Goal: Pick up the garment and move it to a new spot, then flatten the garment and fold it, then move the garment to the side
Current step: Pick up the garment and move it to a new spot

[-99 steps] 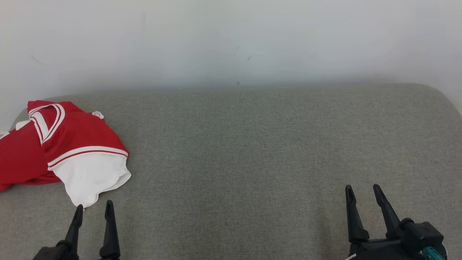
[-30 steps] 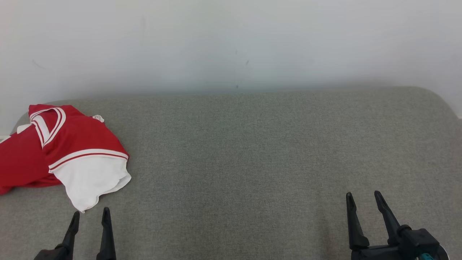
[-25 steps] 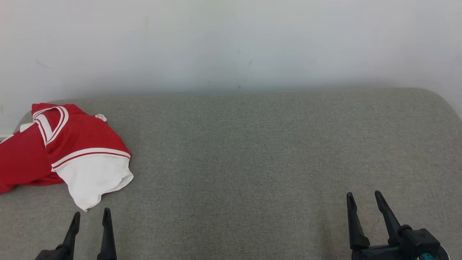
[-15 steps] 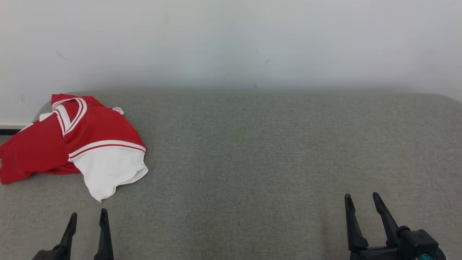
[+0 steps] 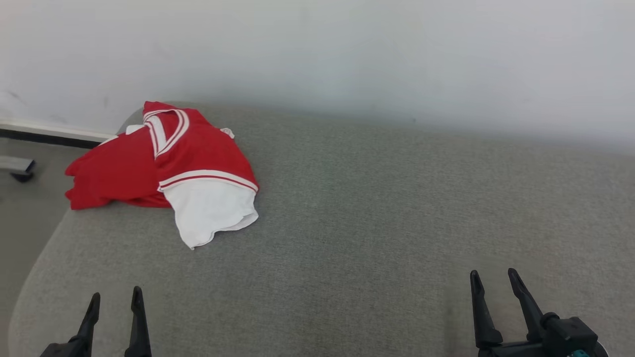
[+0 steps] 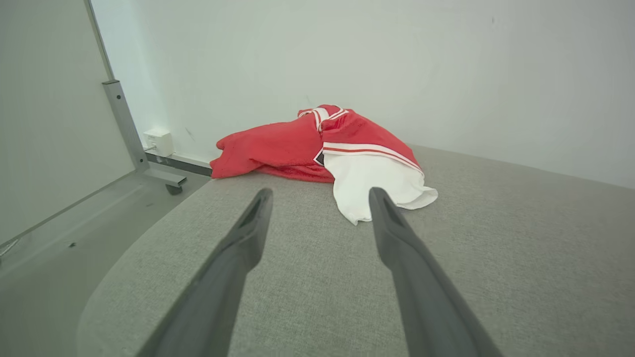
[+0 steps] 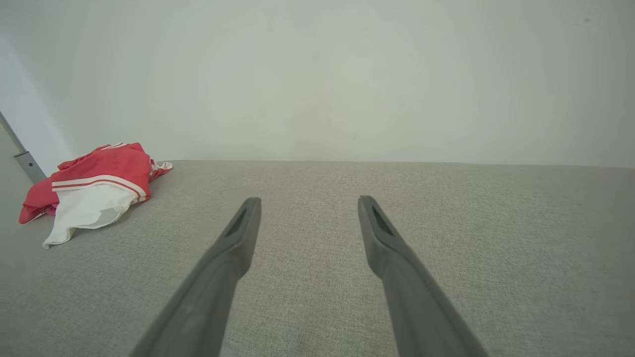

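The garment (image 5: 163, 168), red with white stripes and a white part, lies crumpled at the far left of the grey padded surface (image 5: 377, 208), by its rounded corner. Low in the head view, my left gripper (image 5: 113, 296) stands open and empty, a good way short of the white part. The left wrist view shows the garment (image 6: 342, 158) just beyond those open fingertips. My right gripper (image 5: 491, 277) is open too, empty, near the front right. In the right wrist view the garment (image 7: 94, 191) lies far off to the left.
A pale wall (image 5: 317, 54) runs close behind the padded surface. Left of the surface's edge lies grey floor (image 5: 20, 218), with a metal frame leg and caster (image 6: 168, 181) and a white wall socket (image 6: 158, 141).
The head view has swung to the left: the garment now sits nearer the middle of the picture, and the floor and the surface's left edge have come into sight. Both grippers stay open.
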Motion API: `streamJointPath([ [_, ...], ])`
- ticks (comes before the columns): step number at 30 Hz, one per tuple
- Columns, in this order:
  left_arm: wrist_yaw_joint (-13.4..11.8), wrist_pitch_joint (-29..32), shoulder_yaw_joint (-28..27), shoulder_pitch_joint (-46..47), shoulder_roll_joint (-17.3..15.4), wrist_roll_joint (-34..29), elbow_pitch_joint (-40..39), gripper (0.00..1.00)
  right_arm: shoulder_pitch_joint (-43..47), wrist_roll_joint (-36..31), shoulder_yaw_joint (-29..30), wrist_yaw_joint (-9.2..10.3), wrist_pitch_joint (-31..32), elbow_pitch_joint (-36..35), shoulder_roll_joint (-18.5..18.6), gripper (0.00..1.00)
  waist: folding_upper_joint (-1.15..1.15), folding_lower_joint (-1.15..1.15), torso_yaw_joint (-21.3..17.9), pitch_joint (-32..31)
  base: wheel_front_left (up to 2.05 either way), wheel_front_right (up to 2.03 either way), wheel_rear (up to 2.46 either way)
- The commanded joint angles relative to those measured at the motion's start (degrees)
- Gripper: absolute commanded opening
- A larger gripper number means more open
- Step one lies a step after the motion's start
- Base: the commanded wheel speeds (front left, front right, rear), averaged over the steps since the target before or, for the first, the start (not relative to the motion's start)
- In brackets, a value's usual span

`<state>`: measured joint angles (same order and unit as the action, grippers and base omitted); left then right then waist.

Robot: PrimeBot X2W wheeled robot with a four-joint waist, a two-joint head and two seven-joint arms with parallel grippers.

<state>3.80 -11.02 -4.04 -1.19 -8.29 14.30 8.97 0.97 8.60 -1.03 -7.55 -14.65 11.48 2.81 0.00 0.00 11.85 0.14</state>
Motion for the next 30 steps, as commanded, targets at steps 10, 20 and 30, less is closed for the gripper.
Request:
streamJointPath([
  [10,-0.8,-0.9,0.2,0.3,-0.1,0.9,0.8,1.00,-0.2,-0.1,-0.2,0.12,-0.4,0.4,0.1,1.00,0.00,0.00,9.7,0.3,0.00,0.00,0.00],
  [20,-1.7,-1.4,0.3,-0.4,-0.1,1.0,1.2,1.00,-0.3,-0.5,-0.6,0.12,-0.4,0.8,0.1,1.00,0.00,0.00,14.9,0.0,0.00,0.00,0.00],
  [30,-2.0,-1.6,0.1,-0.6,-0.7,1.7,1.7,1.00,-0.7,-0.5,-1.1,0.12,-0.2,1.1,0.1,1.00,0.00,0.00,16.0,0.1,0.00,0.00,0.00],
])
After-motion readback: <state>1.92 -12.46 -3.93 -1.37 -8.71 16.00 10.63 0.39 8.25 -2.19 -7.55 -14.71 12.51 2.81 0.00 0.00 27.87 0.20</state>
